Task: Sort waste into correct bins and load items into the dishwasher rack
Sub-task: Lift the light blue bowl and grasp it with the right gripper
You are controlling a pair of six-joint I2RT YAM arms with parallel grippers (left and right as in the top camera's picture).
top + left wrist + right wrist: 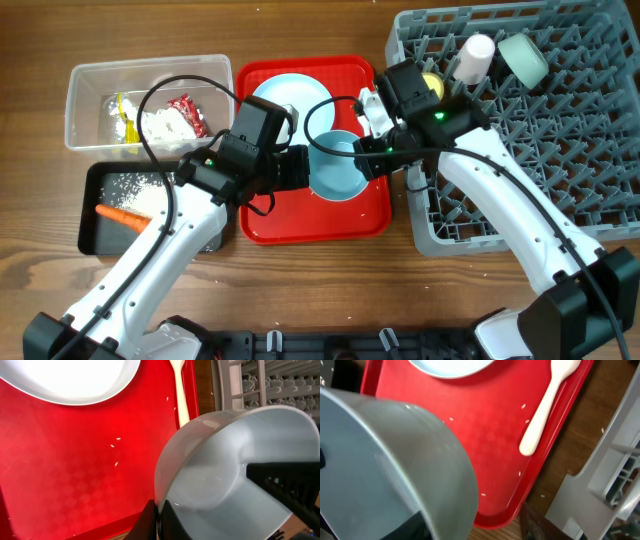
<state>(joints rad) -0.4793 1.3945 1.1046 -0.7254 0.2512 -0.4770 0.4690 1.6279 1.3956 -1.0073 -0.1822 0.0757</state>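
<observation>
A light blue bowl [335, 170] hangs tilted over the red tray [300, 222], held on its left rim by my left gripper [305, 168]. The left wrist view shows that gripper [159, 512] pinched shut on the bowl [225, 475] wall. My right gripper [372, 158] straddles the bowl's right rim. In the right wrist view, the right gripper [472, 525] has one finger inside the bowl [395, 460] and the other outside, with a gap showing. A light blue plate [290, 95] and a white spoon [545, 415] lie on the tray. The grey dishwasher rack [560, 150] stands at the right.
The clear bin [90, 85] holds red and yellow wrappers [187, 112] and tissue. In the black bin [100, 235] lie a carrot [122, 214] and rice grains. The rack's far-left corner holds a pale cup [475, 55], a yellow cup [432, 85] and another bowl [523, 58]. Loose grains dot the tray.
</observation>
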